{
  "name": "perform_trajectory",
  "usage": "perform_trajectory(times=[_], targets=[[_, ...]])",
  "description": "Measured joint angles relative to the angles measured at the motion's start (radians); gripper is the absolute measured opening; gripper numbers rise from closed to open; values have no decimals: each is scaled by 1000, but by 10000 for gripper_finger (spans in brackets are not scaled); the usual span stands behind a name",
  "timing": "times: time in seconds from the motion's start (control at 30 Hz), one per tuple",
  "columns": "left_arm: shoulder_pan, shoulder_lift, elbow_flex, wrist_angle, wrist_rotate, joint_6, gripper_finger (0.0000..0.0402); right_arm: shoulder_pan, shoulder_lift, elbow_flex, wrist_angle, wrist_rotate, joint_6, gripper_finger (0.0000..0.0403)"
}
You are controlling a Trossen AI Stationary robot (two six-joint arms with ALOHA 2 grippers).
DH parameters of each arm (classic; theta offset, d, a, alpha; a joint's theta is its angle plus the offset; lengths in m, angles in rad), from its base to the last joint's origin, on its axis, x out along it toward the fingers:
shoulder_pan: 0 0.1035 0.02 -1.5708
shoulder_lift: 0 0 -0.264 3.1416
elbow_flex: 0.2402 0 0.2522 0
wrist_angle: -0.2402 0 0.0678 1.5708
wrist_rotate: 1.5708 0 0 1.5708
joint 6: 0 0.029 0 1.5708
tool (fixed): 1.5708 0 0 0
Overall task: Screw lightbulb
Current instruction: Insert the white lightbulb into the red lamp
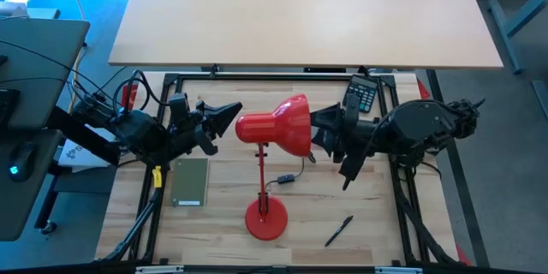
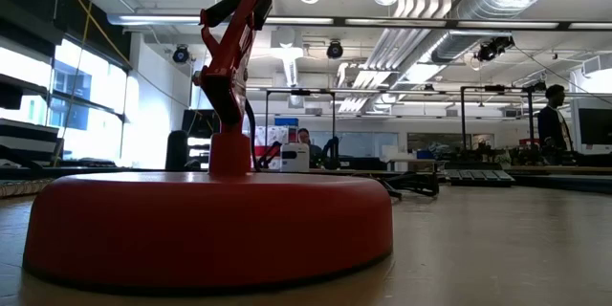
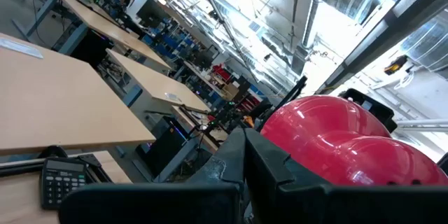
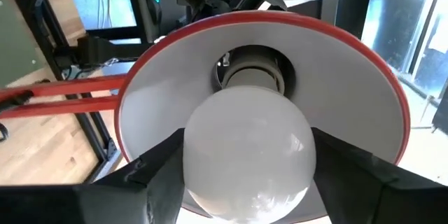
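Note:
The red desk lamp stands on its round base, and its shade lies level, with the mouth toward the table's right. Inside the shade, the white lightbulb sits with its narrow base at the socket. My right gripper is at the shade's mouth, shut on the bulb. My left gripper, shut, is at the shade's narrow rear end. The low view shows only the lamp's base and its arm. My left gripper's shut fingers lie level against the shade's narrow rear end, coming from the table's left; whether they touch it I cannot tell. My right gripper pinches the bulb's round globe between its two fingers, one on each side at the widest part. The fingers come level from the table's right, along the bulb's axis. The bulb is clear of the table, its base in the socket.
A green pad lies left of the lamp's stem, a black pen near the front right, a calculator at the back right. The lamp's cord and switch lie by the stem. A person stands far off in the room.

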Motion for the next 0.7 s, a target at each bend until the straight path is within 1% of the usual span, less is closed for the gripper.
perform_trajectory(times=[0.1, 0.17, 0.47, 0.7], targets=[[0, 0, 0, 0, 0, 16, 0, 0, 0, 0, 4, -1, 54, 250], [0, 0, 0, 0, 0, 17, 0, 0, 0, -2, 13, -10, 125, 249], [0, 0, 0, 0, 0, 117, 0, 16, 3, -4, 35, -16, 604, 246], [0, 0, 0, 0, -6, 180, 0, 36, 3, -4, 37, -16, 923, 246]])
